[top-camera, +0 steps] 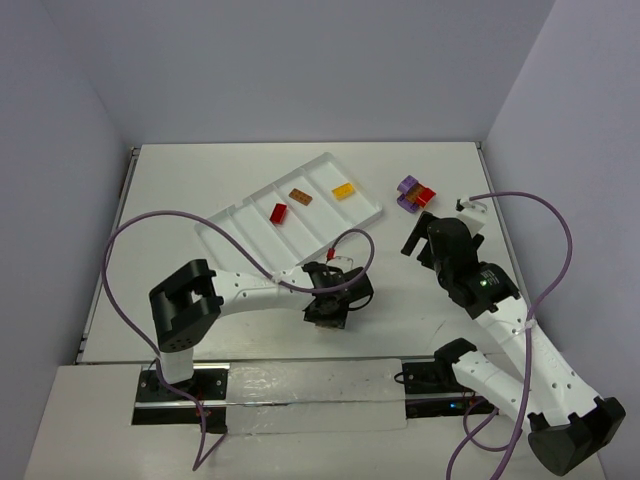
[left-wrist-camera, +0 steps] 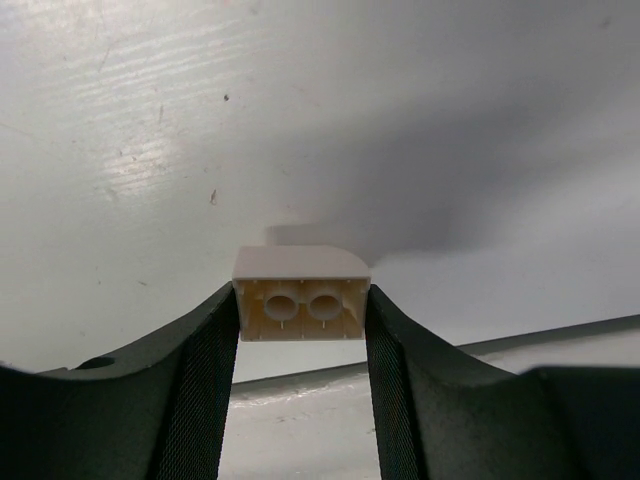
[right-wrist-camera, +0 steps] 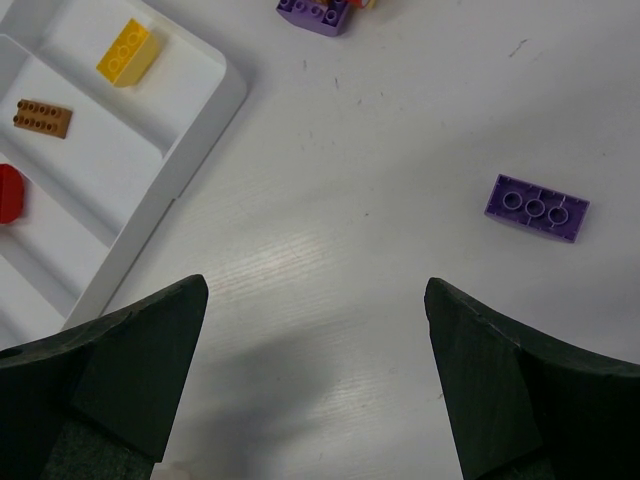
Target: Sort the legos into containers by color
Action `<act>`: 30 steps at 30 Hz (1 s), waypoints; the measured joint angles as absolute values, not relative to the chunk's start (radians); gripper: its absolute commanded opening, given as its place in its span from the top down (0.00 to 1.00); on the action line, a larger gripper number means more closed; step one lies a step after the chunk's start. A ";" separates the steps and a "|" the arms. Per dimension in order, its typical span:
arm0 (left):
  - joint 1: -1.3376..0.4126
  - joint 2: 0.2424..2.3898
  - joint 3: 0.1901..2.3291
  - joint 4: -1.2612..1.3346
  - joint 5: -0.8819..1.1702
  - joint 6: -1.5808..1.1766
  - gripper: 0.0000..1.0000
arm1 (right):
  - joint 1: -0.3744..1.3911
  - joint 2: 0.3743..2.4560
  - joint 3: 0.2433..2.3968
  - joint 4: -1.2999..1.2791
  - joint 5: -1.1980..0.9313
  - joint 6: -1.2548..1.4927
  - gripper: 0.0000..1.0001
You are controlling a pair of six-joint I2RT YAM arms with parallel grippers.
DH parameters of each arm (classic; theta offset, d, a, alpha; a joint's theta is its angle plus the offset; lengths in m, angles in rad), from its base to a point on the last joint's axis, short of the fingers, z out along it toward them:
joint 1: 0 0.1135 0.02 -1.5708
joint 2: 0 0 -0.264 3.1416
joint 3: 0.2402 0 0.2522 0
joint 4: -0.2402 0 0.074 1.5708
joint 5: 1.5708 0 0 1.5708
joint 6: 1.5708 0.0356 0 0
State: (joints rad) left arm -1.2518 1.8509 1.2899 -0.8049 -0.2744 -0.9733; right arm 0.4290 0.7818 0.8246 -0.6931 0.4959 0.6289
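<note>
The left gripper (left-wrist-camera: 303, 330) clamps a tan brick (left-wrist-camera: 300, 280) by its ends, low over the table (left-wrist-camera: 150, 120) toward its near edge, beside the white tray (top-camera: 236, 232). The right gripper (right-wrist-camera: 315, 300) hangs with fingers spread wide near a loose purple brick (right-wrist-camera: 537, 208). A red brick (top-camera: 279, 212), brown brick (top-camera: 300, 197) and yellow brick (top-camera: 343, 191) lie in separate tray compartments.

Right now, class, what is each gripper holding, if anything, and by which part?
The left gripper grips a tan lego brick by its two opposite ends, with its hollow underside showing. The right gripper is open and holds nothing.
</note>
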 measured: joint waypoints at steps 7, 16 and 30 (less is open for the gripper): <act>-1.194 1.803 1.374 -0.836 -0.306 -0.928 0.78 | 0.429 0.775 0.825 -0.693 0.492 0.631 0.03; -0.838 1.747 1.377 -0.817 -0.395 -0.797 0.77 | 0.429 0.742 0.825 -0.694 0.493 0.631 0.03; -0.532 1.903 1.544 -0.704 -0.420 -0.718 0.53 | 0.429 0.724 0.822 -0.699 0.501 0.631 0.03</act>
